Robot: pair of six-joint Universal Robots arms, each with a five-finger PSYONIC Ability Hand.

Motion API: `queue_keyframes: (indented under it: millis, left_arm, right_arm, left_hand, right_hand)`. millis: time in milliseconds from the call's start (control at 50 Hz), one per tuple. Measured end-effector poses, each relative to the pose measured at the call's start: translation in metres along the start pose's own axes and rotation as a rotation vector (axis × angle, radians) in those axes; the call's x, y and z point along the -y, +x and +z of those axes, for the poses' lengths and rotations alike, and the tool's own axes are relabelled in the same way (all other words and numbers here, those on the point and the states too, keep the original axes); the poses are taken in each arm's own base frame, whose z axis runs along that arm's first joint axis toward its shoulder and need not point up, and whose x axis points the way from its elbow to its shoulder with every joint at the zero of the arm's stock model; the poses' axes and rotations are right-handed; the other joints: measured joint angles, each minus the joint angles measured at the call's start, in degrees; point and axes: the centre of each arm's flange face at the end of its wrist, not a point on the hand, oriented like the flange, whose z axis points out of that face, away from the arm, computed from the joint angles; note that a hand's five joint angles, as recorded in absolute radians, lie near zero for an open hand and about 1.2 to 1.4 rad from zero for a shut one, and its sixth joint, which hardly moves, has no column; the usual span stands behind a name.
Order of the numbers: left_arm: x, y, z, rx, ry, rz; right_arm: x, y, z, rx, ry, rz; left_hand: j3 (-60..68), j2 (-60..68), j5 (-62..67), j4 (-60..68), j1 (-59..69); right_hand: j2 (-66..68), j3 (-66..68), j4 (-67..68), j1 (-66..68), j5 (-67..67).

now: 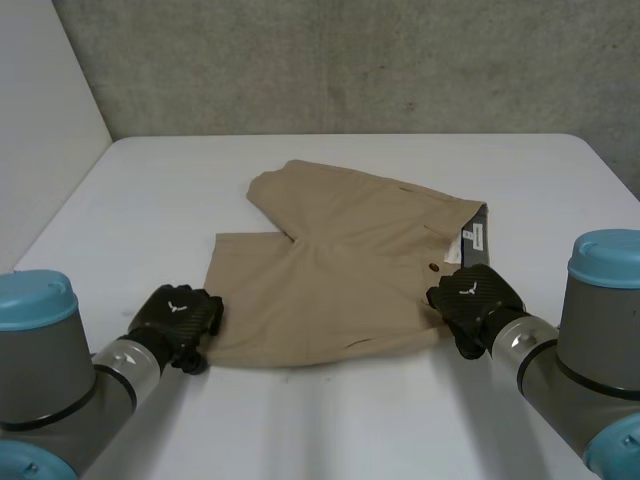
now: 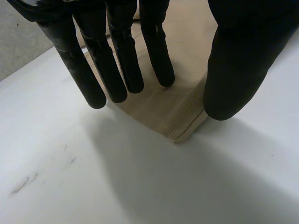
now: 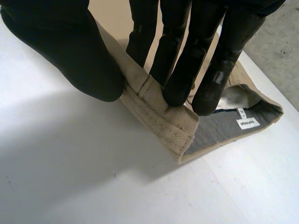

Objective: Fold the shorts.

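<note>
Khaki shorts (image 1: 340, 270) lie flat at the centre of the white table (image 1: 150, 200), waistband (image 3: 163, 116) toward 3 o'clock. Grasp step, by my reading: the right hand (image 1: 472, 298), at their 4 o'clock, pinches the waistband corner between thumb and fingers. The left hand (image 1: 180, 318), at 7 o'clock, has straight fingers (image 2: 117, 70) over the hem corner (image 2: 180, 133), gripping nothing. Next, the left likely must close on that hem before both lift toward 12.

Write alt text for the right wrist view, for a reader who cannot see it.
The right hand pinches a corner of the waistband of the tan shorts between thumb and fingers, on the white table. Beside the fingertips the waist gapes, showing grey lining and a white label.
</note>
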Motion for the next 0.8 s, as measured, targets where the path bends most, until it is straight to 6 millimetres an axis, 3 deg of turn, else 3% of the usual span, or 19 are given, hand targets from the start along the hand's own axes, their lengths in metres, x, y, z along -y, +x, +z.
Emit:
queue_keyframes:
  millis: [240,320,340,560,700,800]
  left_arm:
    - [-0.005,0.002,0.006,-0.010,-0.017,-0.001]
    - [-0.004,0.001,0.006,-0.009,-0.017,-0.001]
    - [-0.004,0.001,0.007,-0.008,-0.016,-0.001]
    - [0.006,-0.003,0.002,0.009,0.010,0.010]
    - [0.030,-0.007,-0.034,0.010,0.017,0.031]
    - [0.045,-0.006,-0.075,-0.016,-0.035,0.060]
  right_arm:
    - [0.000,0.000,0.000,-0.001,-0.001,0.000]
    - [0.000,0.000,0.000,-0.001,-0.001,0.000]
    - [0.000,0.000,0.000,-0.001,-0.001,0.000]
    - [0.000,-0.001,-0.002,0.005,-0.004,-0.003]
    - [0.007,0.001,-0.018,0.011,-0.007,-0.038]
    - [0.015,0.000,-0.048,0.078,-0.059,-0.120]
  left_hand:
    - [6.7,6.7,6.5,6.7,6.2]
    - [12.4,12.5,12.5,12.7,12.4]
    - [22.7,22.9,22.7,23.2,20.8]
    - [25.1,25.5,23.6,25.7,20.8]
    - [25.1,25.5,23.6,25.7,20.8]
    - [25.1,25.5,23.6,25.7,20.8]
  right_hand:
    - [0.0,0.0,0.0,0.0,0.0]
    - [0.0,0.0,0.0,0.0,0.0]
    - [0.0,0.0,0.0,0.0,0.0]
    - [0.0,0.0,0.0,0.0,0.0]
    - [0.0,0.0,0.0,0.0,0.0]
    - [0.0,0.0,0.0,0.0,0.0]
